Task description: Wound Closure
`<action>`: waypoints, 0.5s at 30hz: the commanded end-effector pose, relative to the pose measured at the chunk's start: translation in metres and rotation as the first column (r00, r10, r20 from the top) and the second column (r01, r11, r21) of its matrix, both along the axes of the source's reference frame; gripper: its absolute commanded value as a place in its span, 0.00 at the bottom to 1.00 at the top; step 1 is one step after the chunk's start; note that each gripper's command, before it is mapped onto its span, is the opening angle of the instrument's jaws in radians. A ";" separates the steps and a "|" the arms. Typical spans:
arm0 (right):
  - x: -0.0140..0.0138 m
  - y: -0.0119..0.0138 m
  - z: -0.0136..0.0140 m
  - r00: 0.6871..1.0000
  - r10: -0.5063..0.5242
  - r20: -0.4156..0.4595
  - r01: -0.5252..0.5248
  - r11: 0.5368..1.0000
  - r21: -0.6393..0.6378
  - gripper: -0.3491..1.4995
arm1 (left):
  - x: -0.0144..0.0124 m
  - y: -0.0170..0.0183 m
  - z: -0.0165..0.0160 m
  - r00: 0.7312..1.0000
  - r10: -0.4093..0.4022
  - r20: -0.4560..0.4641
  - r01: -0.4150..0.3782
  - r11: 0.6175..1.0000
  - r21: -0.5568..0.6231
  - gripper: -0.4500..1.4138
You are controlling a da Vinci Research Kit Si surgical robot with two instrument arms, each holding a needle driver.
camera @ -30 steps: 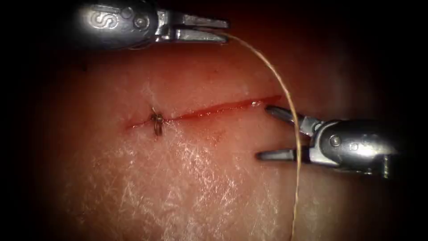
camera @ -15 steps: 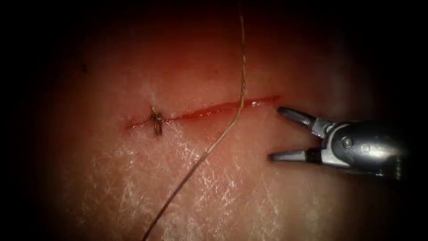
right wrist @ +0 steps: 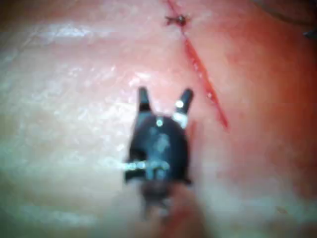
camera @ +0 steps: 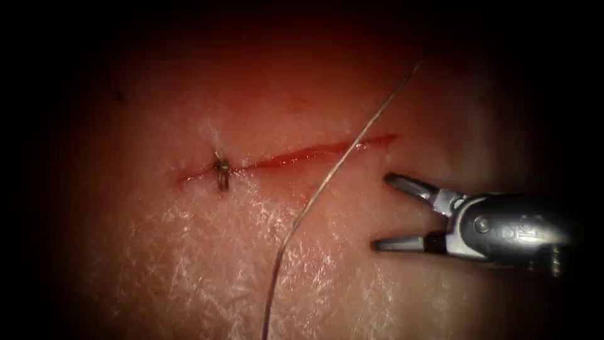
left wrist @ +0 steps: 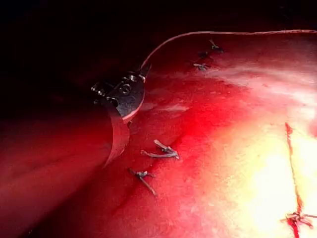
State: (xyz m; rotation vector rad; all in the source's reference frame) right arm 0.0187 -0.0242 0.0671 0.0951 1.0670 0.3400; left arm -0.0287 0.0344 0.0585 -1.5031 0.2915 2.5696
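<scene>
Thread (camera: 327, 182) swung rightward; right tool (camera: 379, 211) spread, empty.

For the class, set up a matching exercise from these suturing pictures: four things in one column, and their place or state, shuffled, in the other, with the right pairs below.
Things
1. right tool
2. left tool
3. thread
4. knot

States
A. runs slantwise across the cut
B. jaws spread apart, holding nothing, below the cut's right end
C. sits near the cut's left end
D. jaws closed on the thread

Pairs: 1-B, 2-D, 3-A, 4-C
</scene>
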 end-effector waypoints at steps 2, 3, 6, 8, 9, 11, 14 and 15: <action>0.0011 -0.0012 0.0000 1.000 -0.011 -0.012 0.011 1.000 0.006 0.78 | -0.0009 0.0021 0.0006 1.000 -0.013 -0.002 0.013 1.000 -0.001 0.00; 0.0012 -0.0013 -0.0002 1.000 -0.013 -0.014 0.013 1.000 0.007 0.77 | -0.0010 0.0028 0.0006 1.000 -0.022 0.000 0.022 1.000 0.000 0.00; 0.0013 -0.0015 -0.0005 1.000 -0.014 -0.016 0.014 1.000 0.009 0.77 | -0.0014 0.0051 0.0008 0.999 -0.045 0.005 0.045 0.999 -0.016 0.00; 0.0013 -0.0017 -0.0006 1.000 -0.015 -0.016 0.015 1.000 0.009 0.77 | -0.0016 0.0062 0.0011 0.999 -0.051 0.003 0.051 0.998 -0.032 0.00; 0.0013 -0.0018 -0.0007 1.000 -0.015 -0.016 0.015 1.000 0.008 0.77 | -0.0017 0.0066 0.0012 0.998 -0.055 0.003 0.055 0.998 -0.033 0.00; 0.0012 -0.0019 -0.0007 1.000 -0.016 -0.017 0.016 1.000 0.008 0.77 | -0.0018 0.0072 0.0015 0.998 -0.057 -0.001 0.057 0.998 -0.038 0.00; 0.0011 -0.0020 -0.0008 1.000 -0.016 -0.017 0.017 1.000 0.008 0.77 | -0.0017 0.0077 0.0019 0.998 -0.058 -0.002 0.058 0.997 -0.040 0.02; 0.0011 -0.0020 -0.0007 1.000 -0.017 -0.017 0.017 1.000 0.008 0.77 | -0.0017 0.0076 0.0019 0.998 -0.058 -0.003 0.058 0.997 -0.041 0.17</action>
